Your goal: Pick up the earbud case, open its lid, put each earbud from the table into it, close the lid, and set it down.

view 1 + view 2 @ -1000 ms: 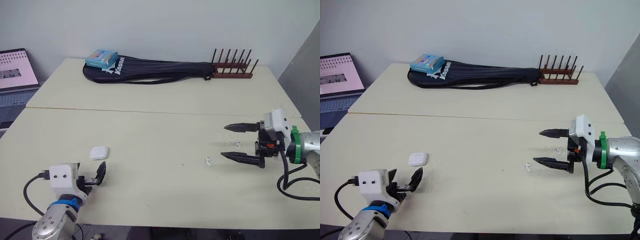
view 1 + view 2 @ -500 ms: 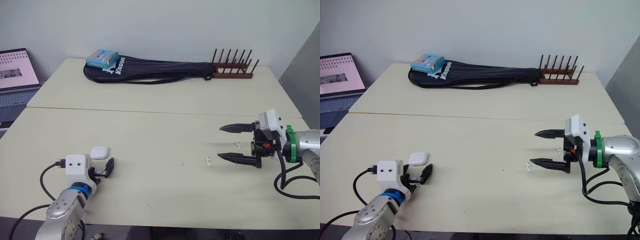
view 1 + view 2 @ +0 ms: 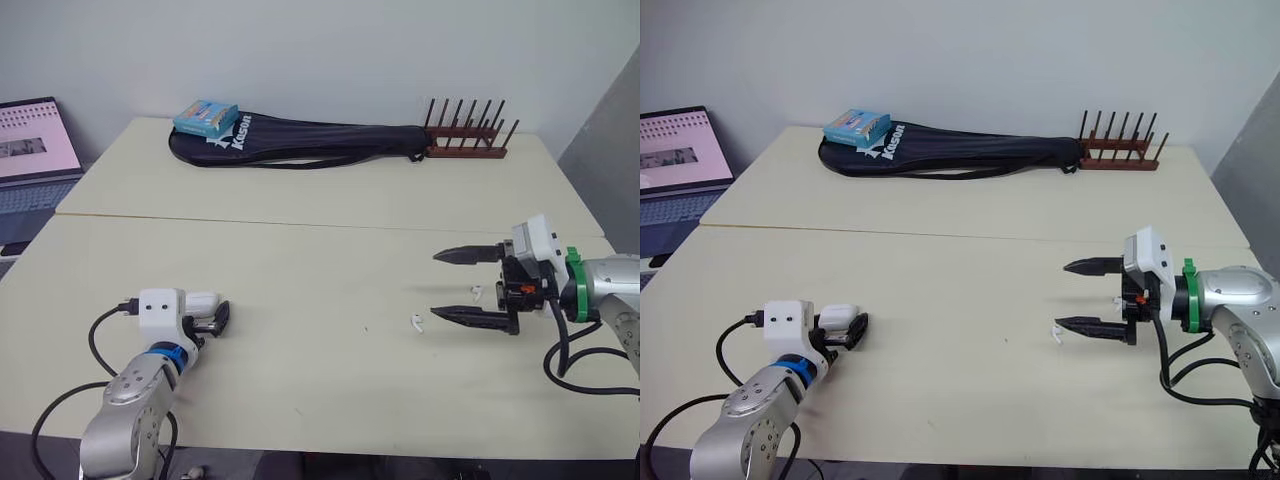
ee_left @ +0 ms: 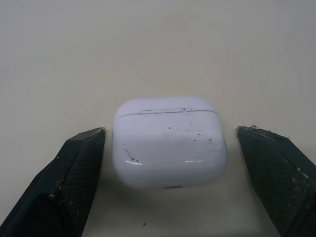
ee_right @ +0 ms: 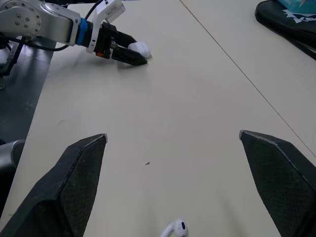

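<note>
The white earbud case (image 4: 169, 140) lies lid shut on the near left of the table (image 3: 320, 270). My left gripper (image 3: 212, 318) is open and straddles the case; both fingers are almost against its sides, each just clear. Two white earbuds lie at the right: one (image 3: 416, 322) just ahead of the lower fingertip of my right gripper (image 3: 436, 285), the other (image 3: 476, 292) between its fingers. The right gripper is open and holds nothing. In the right wrist view an earbud (image 5: 175, 228) lies close below, with the left gripper (image 5: 129, 54) far across the table.
A black racket bag (image 3: 300, 140) with a blue box (image 3: 204, 116) on it lies along the far edge. A brown peg rack (image 3: 466, 150) stands at its right end. A laptop (image 3: 35, 150) sits off the table's left side.
My left gripper has moved forward to the case and now has a finger on each side of it. The right gripper has shifted slightly left toward the earbuds.
</note>
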